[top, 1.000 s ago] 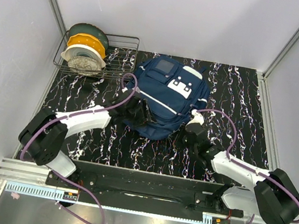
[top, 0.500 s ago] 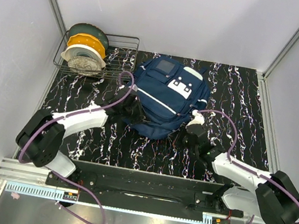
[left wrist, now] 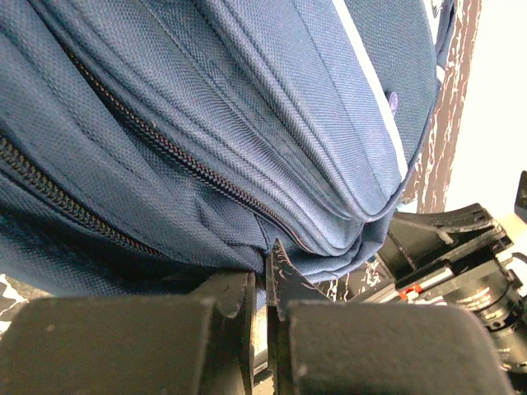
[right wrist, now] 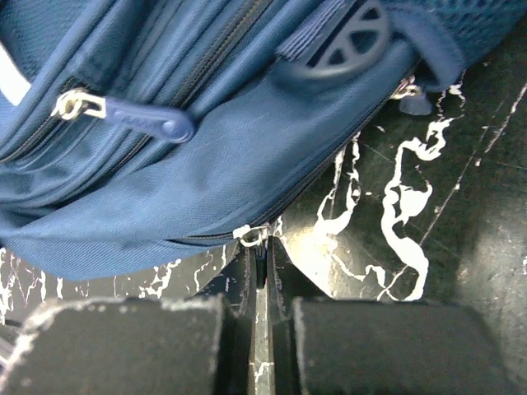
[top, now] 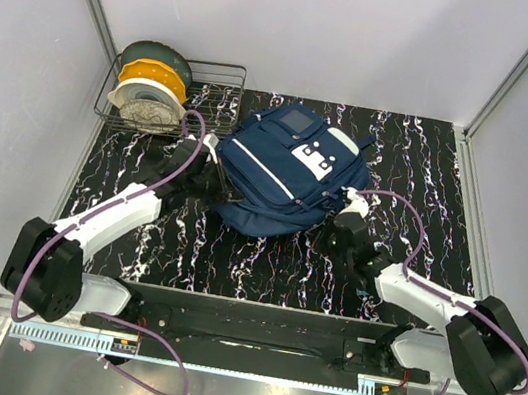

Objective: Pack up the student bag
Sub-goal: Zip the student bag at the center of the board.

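The student bag [top: 289, 166], navy with white stripes and a grey patch, lies face up in the middle of the black marbled table [top: 420, 173]. My left gripper [top: 213, 173] is at its left edge. In the left wrist view the left gripper [left wrist: 265, 267] is shut on a fold of the bag's fabric [left wrist: 247, 123] below a zip line. My right gripper [top: 333, 231] is at the bag's near right corner. In the right wrist view the right gripper [right wrist: 263, 247] is shut on a small metal zipper pull [right wrist: 251, 235] of the lowest zip.
A wire rack [top: 217, 83] with dishes stands at the back left, close to the left arm. A blue zipper tab [right wrist: 148, 122] and a black plastic ring [right wrist: 346, 41] show on the bag. Grey walls enclose the table.
The left gripper closed on the bag's fabric and moved left and back, dragging the bag's left side with it. The right gripper kept its hold and followed slightly toward the bag.
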Motion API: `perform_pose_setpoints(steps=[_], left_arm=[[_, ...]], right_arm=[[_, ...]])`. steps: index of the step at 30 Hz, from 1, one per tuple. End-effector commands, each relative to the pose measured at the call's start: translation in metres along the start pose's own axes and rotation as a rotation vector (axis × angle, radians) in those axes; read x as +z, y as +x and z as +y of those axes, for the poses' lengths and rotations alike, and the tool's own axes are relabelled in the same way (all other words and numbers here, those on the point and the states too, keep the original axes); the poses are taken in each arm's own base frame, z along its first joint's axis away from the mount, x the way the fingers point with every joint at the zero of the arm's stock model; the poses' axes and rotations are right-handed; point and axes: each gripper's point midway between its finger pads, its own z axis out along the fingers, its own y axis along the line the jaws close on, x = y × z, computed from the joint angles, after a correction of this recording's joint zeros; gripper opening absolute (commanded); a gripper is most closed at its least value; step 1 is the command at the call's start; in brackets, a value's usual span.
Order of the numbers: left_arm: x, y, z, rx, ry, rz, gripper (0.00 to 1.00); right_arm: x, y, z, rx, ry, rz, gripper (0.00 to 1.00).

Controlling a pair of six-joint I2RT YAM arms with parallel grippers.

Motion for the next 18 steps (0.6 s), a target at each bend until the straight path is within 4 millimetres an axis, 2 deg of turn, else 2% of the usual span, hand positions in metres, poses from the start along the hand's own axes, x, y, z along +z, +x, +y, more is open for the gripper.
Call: perform_pose_setpoints(steps=[1, 5, 8, 10, 13, 14, 18], left_arm=[[-0.024, -0.047, -0.007, 0.099, 0.017, -0.166, 0.0], [-0.03, -0.052, -0.003, 0.109, 0.012, -0.175, 0.0], [-0.032, -0.052, 0.0, 0.102, 0.011, -0.174, 0.0], [-0.031, -0.051, -0.001, 0.104, 0.02, -0.168, 0.0], [-0.03, -0.049, -0.001, 0.1, 0.03, -0.157, 0.0], [-0.03, -0.048, -0.001, 0.1, 0.031, -0.156, 0.0], [-0.032, -0.049, -0.001, 0.086, 0.044, -0.161, 0.0]], right_arm=[[0.002, -0.011, -0.052, 0.021, 0.197, -0.012, 0.0], [0.006, -0.015, -0.076, 0.104, 0.245, 0.012, 0.0], [0.01, -0.019, -0.083, 0.151, 0.252, 0.024, 0.0], [0.016, -0.025, -0.078, 0.166, 0.234, 0.029, 0.0], [0.026, -0.028, -0.08, 0.216, 0.24, 0.051, 0.0], [0.029, -0.025, -0.085, 0.234, 0.259, 0.068, 0.0], [0.037, -0.035, -0.102, 0.323, 0.28, 0.062, 0.0]])
